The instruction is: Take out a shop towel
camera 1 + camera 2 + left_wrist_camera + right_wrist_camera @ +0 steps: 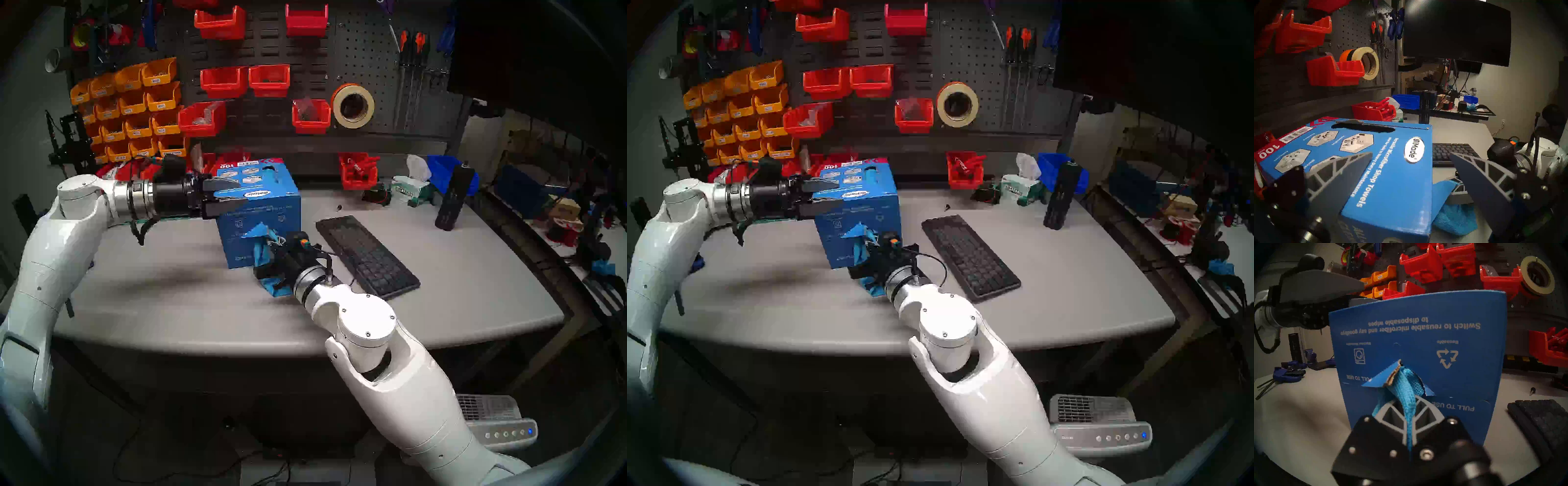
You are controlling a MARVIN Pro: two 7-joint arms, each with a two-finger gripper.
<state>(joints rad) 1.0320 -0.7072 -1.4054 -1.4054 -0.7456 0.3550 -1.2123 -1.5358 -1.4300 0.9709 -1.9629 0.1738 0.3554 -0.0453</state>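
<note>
Grey bench (458,271), pegboard (356,51) of red bins (224,81) behind. Blue box (268,207) standing, straddled by spread left gripper (230,195). Shop towel (1407,395) trailing from its torn front slot, pinched tight in right gripper (1409,414).

one blue box (261,200), one shop towel (1407,395), one keyboard (366,254), one tissue box, the kimtech (407,191).
</note>
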